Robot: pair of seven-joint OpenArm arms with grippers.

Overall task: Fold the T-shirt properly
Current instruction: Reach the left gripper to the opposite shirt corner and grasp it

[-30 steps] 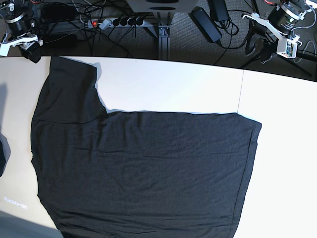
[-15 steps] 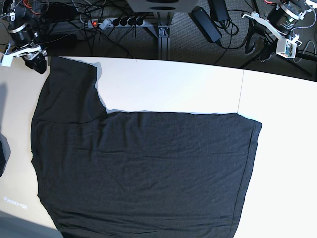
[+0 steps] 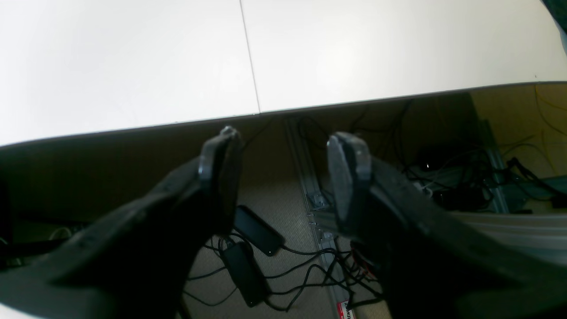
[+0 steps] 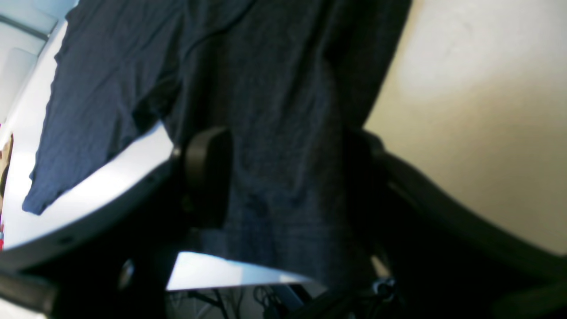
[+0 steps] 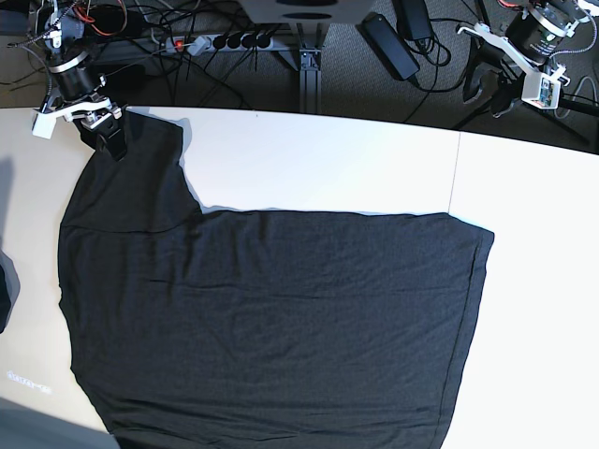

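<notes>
The black T-shirt (image 5: 271,318) lies spread flat on the white table (image 5: 328,159), one sleeve reaching to the far left corner. No coloured print shows. My right gripper (image 5: 105,138) is at the far end of that sleeve. In the right wrist view the right gripper (image 4: 285,177) is open, with the sleeve cloth (image 4: 274,88) lying between its fingers. My left gripper (image 5: 496,95) hangs off the table at the far right. In the left wrist view the left gripper (image 3: 283,177) is open and empty over the floor.
A power strip (image 5: 225,42), a black adapter (image 5: 388,42) and cables lie on the floor behind the table. A seam (image 5: 456,173) crosses the tabletop on the right. A dark object (image 5: 4,290) shows at the left edge.
My right gripper has moved right, from beyond the table's far left corner onto the end of the sleeve. The left arm and the shirt have not moved.
</notes>
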